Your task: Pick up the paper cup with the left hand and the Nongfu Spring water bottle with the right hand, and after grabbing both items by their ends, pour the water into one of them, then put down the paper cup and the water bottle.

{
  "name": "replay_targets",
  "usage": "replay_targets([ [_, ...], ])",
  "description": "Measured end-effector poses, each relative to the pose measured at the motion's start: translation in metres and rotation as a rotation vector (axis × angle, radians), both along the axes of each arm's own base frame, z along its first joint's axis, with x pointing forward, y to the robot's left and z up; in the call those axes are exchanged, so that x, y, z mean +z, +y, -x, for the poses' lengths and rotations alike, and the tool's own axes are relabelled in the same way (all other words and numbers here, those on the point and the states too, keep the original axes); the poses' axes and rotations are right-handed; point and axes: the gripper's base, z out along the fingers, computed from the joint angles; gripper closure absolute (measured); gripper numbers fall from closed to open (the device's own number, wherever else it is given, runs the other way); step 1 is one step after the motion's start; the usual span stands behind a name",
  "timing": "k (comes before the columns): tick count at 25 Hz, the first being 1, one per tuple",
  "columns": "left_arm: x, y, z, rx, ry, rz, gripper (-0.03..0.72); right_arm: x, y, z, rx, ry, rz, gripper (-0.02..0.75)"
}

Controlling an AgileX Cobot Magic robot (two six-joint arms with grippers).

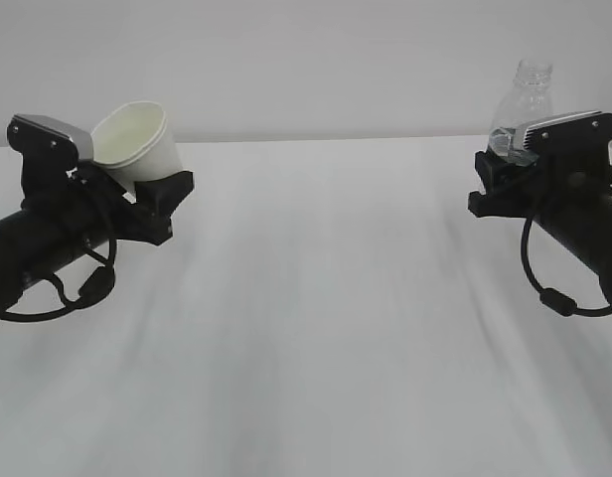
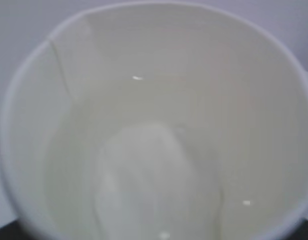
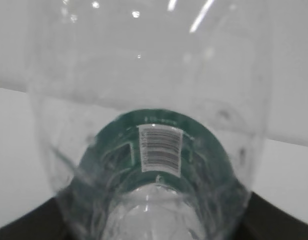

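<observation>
Exterior view: the left gripper (image 1: 152, 194) holds the cup (image 1: 137, 139) near its base, above the surface (image 1: 316, 298), tilted with its mouth facing up and back toward the arm. The right gripper (image 1: 505, 174) clasps the bottle (image 1: 525, 99) low on its body, neck upright, also above the surface. The two arms reach in from opposite sides, well apart. The cup is likely light and easily crushed, so a gentle hold low on the wall suits it. The bottle's thin ribbed plastic may flex and slip, so the lower ribs are the better place.

Left wrist view: the cup (image 2: 154, 130) fills the frame, its pale inside and rolled rim facing the camera. Whether it holds water I cannot tell. The fingers are hidden.

Right wrist view: the bottle (image 3: 149, 125) rises away from the camera, its green label with a barcode low in frame. No water level is readable here. Dark finger parts show at the lower corners.
</observation>
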Motion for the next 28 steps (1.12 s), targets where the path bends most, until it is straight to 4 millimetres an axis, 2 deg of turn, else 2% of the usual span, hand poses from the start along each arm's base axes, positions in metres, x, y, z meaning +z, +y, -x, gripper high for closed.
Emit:
replay_targets([
  [28,0.001,0.042,-0.011,0.191,-0.013,-0.006,0.253,0.000,0.000,0.000,0.000,0.000,0.000,0.331],
])
